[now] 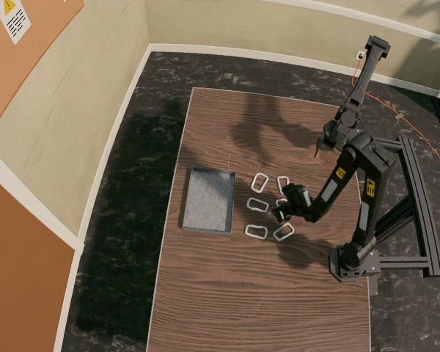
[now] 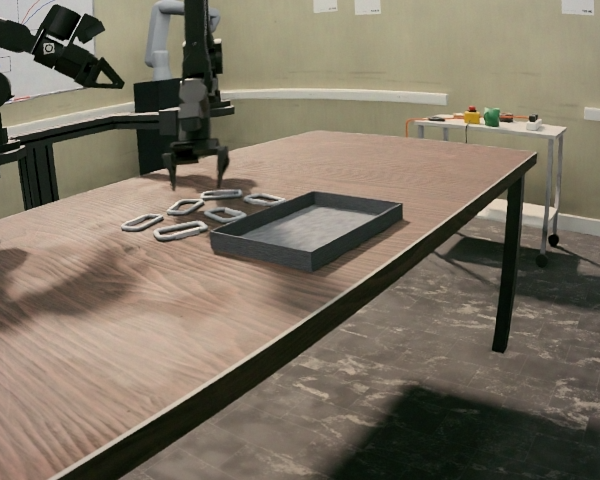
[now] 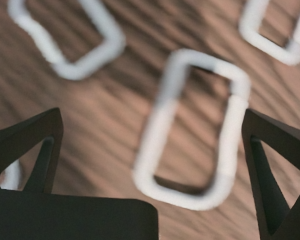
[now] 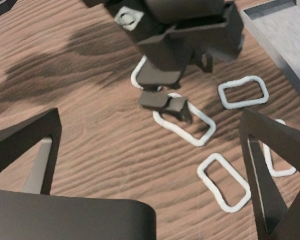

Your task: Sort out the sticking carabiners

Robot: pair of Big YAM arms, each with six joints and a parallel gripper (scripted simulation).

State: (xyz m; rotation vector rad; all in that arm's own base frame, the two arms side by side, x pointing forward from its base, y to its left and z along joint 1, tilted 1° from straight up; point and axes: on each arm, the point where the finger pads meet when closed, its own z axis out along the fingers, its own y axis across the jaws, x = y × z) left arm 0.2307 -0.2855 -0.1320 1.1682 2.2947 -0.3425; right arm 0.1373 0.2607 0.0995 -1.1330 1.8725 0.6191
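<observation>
Several pale carabiners lie flat on the table. Two show plainly as one carabiner in the middle and another carabiner nearer the left arm's base. My left gripper is open and empty above them. Below its fingers in the left wrist view lies a carabiner, its gate lined up with its frame. The left arm partly hides two carabiners in the top view. My right gripper is open and empty, held well back from them. The grey tray holds nothing.
The tray stands beside the carabiners, toward the table's far long edge from the arm bases. The left arm reaches across the right wrist view and hides part of the group. The wooden table carries both arms' shadows.
</observation>
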